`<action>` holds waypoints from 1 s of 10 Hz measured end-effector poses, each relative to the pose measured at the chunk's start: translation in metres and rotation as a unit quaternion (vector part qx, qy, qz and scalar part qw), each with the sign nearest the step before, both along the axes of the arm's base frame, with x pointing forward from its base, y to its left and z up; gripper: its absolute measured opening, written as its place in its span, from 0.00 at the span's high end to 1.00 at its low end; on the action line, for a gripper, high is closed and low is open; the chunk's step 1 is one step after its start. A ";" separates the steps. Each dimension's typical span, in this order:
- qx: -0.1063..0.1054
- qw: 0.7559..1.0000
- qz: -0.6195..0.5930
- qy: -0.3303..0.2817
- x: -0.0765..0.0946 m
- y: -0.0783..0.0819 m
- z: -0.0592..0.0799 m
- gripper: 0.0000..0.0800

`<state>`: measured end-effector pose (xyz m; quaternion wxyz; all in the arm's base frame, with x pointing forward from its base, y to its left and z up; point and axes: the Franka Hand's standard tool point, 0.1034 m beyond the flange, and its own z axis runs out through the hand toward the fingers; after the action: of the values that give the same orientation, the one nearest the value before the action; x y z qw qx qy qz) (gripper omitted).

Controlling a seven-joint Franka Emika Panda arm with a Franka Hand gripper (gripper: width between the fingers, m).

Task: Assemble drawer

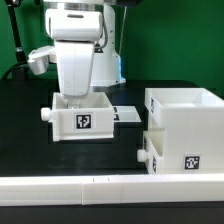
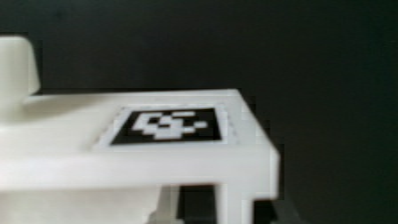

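A small white drawer box (image 1: 82,120) with a black-and-white tag on its front and a round knob (image 1: 45,115) on its side is held above the black table, left of centre. My gripper (image 1: 80,96) reaches down from above into its top and is mostly hidden there. In the wrist view the box's tagged white panel (image 2: 169,128) fills the lower left of the frame, and my gripper (image 2: 228,208) has its two dark fingers either side of a white wall of the box. At the exterior view's right stands the white drawer cabinet (image 1: 185,110), with another drawer (image 1: 180,160) in its lower slot.
The marker board (image 1: 127,114) lies flat between the small drawer box and the cabinet. A long white wall (image 1: 100,188) runs along the front of the table. A green backdrop stands behind the arm.
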<state>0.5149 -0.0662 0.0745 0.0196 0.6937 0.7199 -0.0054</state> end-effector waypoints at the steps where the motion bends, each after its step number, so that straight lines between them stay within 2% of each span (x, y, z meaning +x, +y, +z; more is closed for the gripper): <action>1: 0.002 1.000 -0.015 -0.001 0.001 0.010 -0.002 0.95; 5: 0.009 0.999 -0.042 -0.003 0.012 0.041 -0.006 0.95; 7: 0.014 0.999 -0.037 -0.003 0.022 0.055 -0.013 0.95; 10: 0.014 0.999 -0.039 -0.001 0.020 0.053 -0.015 0.95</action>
<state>0.5350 -0.0130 0.0600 0.0105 0.7217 0.6921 0.0050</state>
